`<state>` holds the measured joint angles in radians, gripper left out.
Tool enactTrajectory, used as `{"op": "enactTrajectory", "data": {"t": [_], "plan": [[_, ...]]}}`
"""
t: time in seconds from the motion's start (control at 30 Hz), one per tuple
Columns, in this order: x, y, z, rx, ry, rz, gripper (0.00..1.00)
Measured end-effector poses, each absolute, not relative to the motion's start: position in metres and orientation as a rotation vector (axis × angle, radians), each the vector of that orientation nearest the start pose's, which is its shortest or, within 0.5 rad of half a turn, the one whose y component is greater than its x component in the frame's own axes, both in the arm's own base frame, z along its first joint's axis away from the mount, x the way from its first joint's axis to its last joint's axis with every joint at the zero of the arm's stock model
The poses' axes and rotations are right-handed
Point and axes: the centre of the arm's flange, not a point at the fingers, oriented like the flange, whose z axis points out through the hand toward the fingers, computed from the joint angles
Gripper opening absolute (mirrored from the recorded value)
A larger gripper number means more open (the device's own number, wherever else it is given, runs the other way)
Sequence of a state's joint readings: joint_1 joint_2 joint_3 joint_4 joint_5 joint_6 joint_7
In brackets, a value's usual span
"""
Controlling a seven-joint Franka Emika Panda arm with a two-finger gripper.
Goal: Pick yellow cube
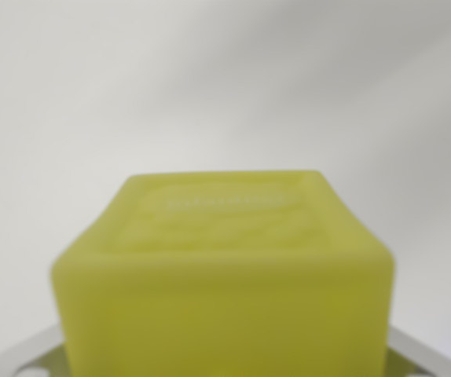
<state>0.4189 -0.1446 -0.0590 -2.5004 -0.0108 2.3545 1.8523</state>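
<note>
The yellow cube fills the lower middle of the wrist view, very close and blurred, with a faint embossed pattern on its top face. My gripper straddles it. One pale finger meets the cube's side at the wrist view's left, and the other finger meets it at the wrist view's right. The jaws look closed against both sides of the cube. The cube's bottom edge is cut off by the frame.
Behind the cube there is only a plain, out-of-focus white surface with soft grey shadows.
</note>
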Motion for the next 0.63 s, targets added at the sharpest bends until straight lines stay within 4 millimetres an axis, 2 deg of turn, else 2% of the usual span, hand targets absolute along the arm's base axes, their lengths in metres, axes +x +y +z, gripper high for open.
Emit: {"op": "enactTrajectory", "data": {"t": [0.33,0.63], "plan": [[0.425,0.16,0.361,-2.316,2.124,0.002,0.0],[0.425,0.16,0.363,-2.316,2.124,0.002,0.0]]}}
